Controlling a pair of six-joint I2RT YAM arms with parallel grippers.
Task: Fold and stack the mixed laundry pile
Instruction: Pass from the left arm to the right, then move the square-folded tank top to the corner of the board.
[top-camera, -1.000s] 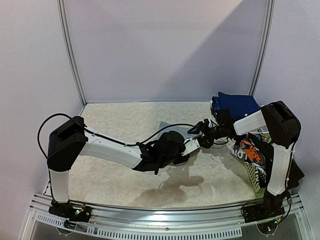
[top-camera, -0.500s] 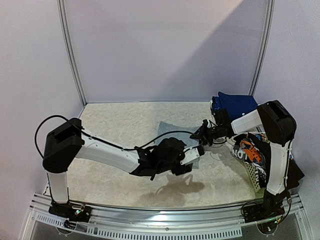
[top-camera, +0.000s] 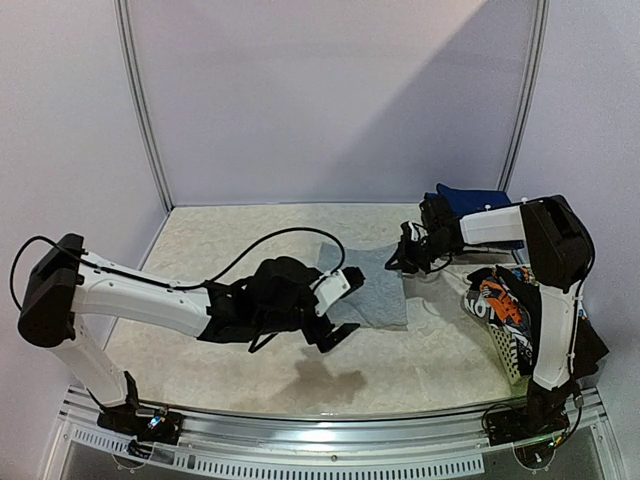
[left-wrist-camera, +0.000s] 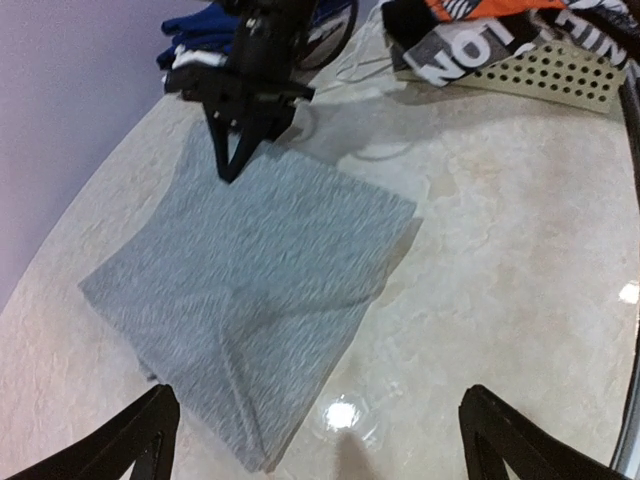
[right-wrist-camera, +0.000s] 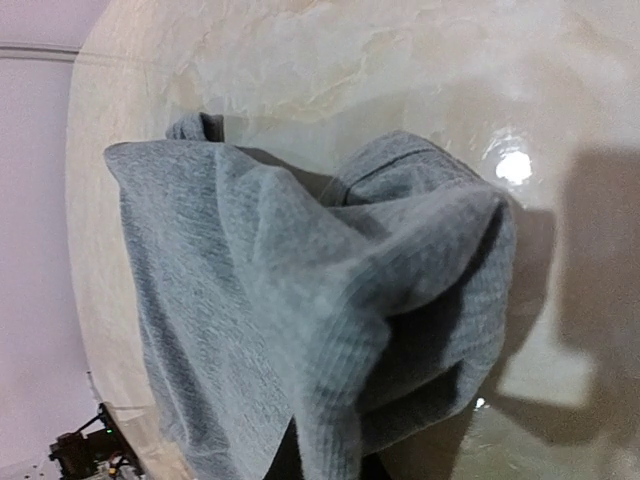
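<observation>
Now the hand-over is done: a second ago the left gripper (top-camera: 342, 307) was clenched on the grey shirt (top-camera: 370, 285) and the right gripper (top-camera: 405, 255) stood wide. The roles have since swapped. The left one has let go and drawn back toward the near left, its fingers spread wide and holding nothing. The right one has pinched shut on the shirt's far right corner (its wrist view shows the cloth bunched up at the fingers). The shirt lies mid-table (top-camera: 240, 240) as a flat, roughly square fold with only that corner lifted. This suggests the fold is nearly finished and what remains is carrying it to a stack. That stack is probably the navy blue pieces (top-camera: 480, 200) at the far right, just behind the right gripper. The left arm reaches low and long across the table from its base, with the wrist turned toward the shirt. The right arm is bent over sharply, forearm pointing left. The printed garment (top-camera: 500, 300) hangs over the basket (top-camera: 505, 352) at the right, not yet folded.
</observation>
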